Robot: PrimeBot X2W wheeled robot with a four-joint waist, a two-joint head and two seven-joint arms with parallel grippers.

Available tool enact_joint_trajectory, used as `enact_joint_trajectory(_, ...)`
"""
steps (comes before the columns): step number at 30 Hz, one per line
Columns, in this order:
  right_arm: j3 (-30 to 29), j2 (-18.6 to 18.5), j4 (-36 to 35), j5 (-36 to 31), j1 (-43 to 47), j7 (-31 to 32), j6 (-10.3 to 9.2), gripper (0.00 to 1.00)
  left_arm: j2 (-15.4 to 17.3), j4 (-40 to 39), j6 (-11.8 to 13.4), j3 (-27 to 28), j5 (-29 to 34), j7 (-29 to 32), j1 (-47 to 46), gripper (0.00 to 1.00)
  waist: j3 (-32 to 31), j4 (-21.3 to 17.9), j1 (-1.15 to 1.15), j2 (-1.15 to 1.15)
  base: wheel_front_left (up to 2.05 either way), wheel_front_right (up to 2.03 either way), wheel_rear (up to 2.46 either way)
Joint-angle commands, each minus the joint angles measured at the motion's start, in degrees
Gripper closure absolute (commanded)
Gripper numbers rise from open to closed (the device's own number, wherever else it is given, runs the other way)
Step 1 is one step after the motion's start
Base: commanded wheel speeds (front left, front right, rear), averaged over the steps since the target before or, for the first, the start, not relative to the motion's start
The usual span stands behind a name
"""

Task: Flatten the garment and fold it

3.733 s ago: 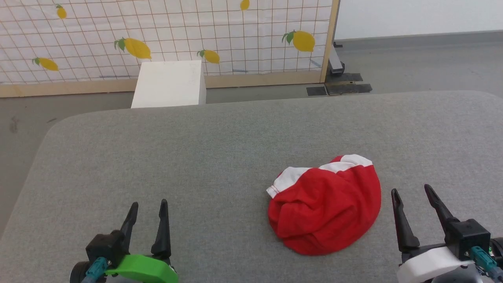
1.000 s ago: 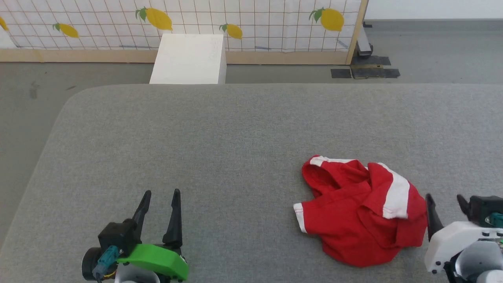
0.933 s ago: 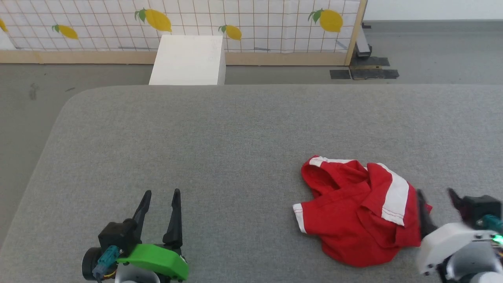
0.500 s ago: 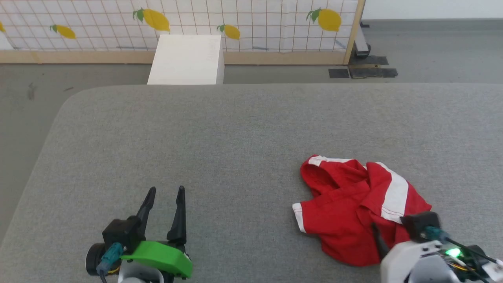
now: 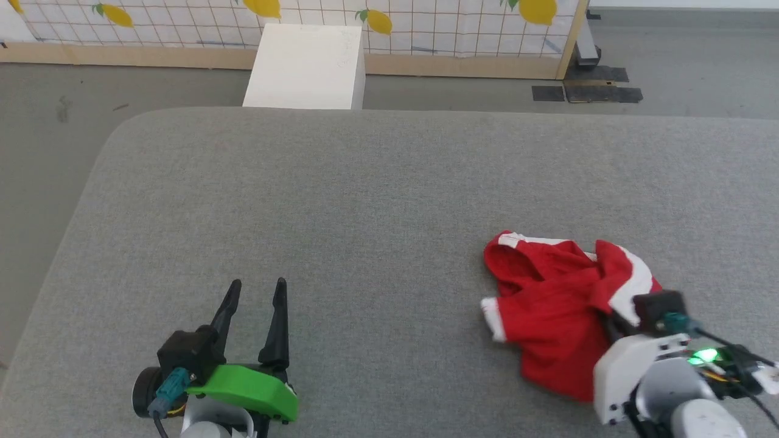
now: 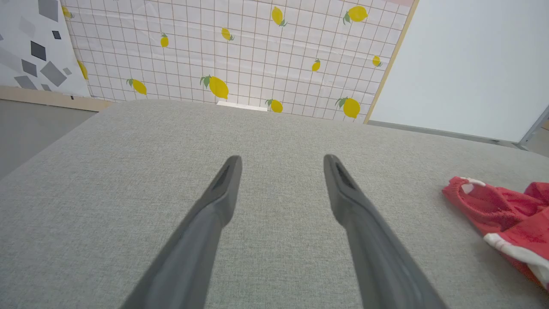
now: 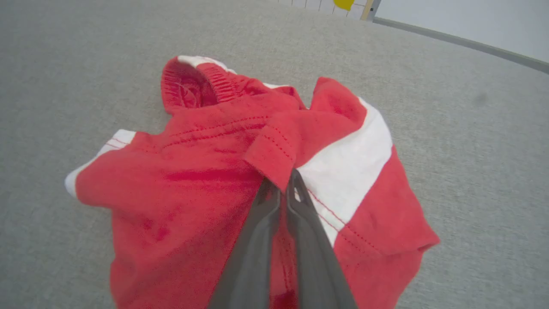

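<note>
The crumpled red soft-fabric shorts with white side stripes [image 5: 551, 304] lie right of centre on the grey cloth-covered table [image 5: 365, 194]. The right claw [image 7: 281, 185] is pinched onto a folded hem (a thin bite, perhaps several layers), so lifting may slip or drag the whole bundle. The left claw [image 5: 254, 292] stands wide and empty.

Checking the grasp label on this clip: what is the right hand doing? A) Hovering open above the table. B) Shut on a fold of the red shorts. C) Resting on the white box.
B: in the right wrist view, the right hand has its fingers pinched together on a hemmed fold of the red shorts.
</note>
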Motion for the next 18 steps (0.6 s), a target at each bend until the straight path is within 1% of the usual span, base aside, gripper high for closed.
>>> enact_joint_trajectory(1, -1.8, -0.1, -0.8, 0.5, -0.5, -1.1, -0.1, 1.0, -0.1, -0.1, 0.2, 0.1, -0.4, -0.2, -0.6, 0.0, -0.4, -0.1, 0.0, 0.0, 0.0, 0.0, 0.0)
enact_joint_trajectory(3, -5.4, 0.0, -2.1, 1.3, 0.0, -2.5, -0.1, 1.0, -0.1, 0.1, 0.2, 0.2, -0.5, -0.2, -0.3, 0.0, -1.0, -0.3, 0.0, 0.0, 0.0, 0.0, 0.0)
enact_joint_trajectory(7, -13.7, 0.0, -2.1, 7.6, 1.4, -3.3, -0.1, 1.0, -0.1, 0.2, 0.3, 0.4, -0.4, -0.2, 0.4, 0.0, -2.1, -1.2, 0.0, 0.0, 0.0, 0.0, 0.0)
enact_joint_trajectory(8, -16.2, 0.0, -1.3, 7.9, 1.9, -3.2, -0.1, 0.92, -0.1, 0.3, 0.2, 0.3, -0.4, -0.2, 0.5, 0.0, -2.3, -1.4, 0.0, 0.0, 0.0, 0.0, 0.0)
enact_joint_trajectory(9, -18.0, 0.0, -0.5, 8.0, 2.3, -3.0, -0.1, 0.57, -0.1, 0.3, 0.2, 0.3, -0.4, -0.2, 0.6, 0.0, -2.6, -1.6, 0.0, 0.0, 0.0, 0.0, 0.0)
enact_joint_trajectory(10, -20.1, 0.0, 0.6, 8.2, 2.7, -2.8, -0.1, 0.0, -0.1, 0.4, 0.2, 0.1, -0.4, -0.2, 0.7, 0.0, -2.8, -1.9, 0.0, 0.0, 0.0, 0.0, 0.0)
enact_joint_trajectory(12, -23.2, 0.0, 2.2, 7.2, 3.2, -3.0, -0.1, 0.0, -0.1, 0.4, 0.1, 0.0, -0.4, -0.2, 0.9, 0.0, -3.1, -2.3, 0.0, 0.0, 0.0, 0.0, 0.0)
enact_joint_trajectory(14, -24.8, 0.0, 3.0, 6.8, 3.2, -4.3, -0.1, 0.0, -0.1, 0.5, 0.1, -0.1, -0.4, -0.2, 1.0, 0.0, -3.3, -2.9, 0.0, 0.0, 0.0, 0.0, 0.0)
enact_joint_trajectory(16, -25.3, 0.1, 2.7, 6.3, 3.2, -6.8, -0.1, 0.0, -0.1, 0.6, 0.1, -0.1, -0.4, -0.2, 1.2, 0.0, -3.7, -3.4, 0.0, 0.0, 0.0, 0.0, 0.0)
enact_joint_trajectory(18, -24.6, 0.1, 1.3, 5.7, 3.4, -10.9, -0.1, 0.0, -0.1, 0.6, 0.0, -0.2, -0.3, -0.2, 1.4, 0.0, -3.9, -3.8, 0.0, 0.0, 0.0, 0.0, 0.0)
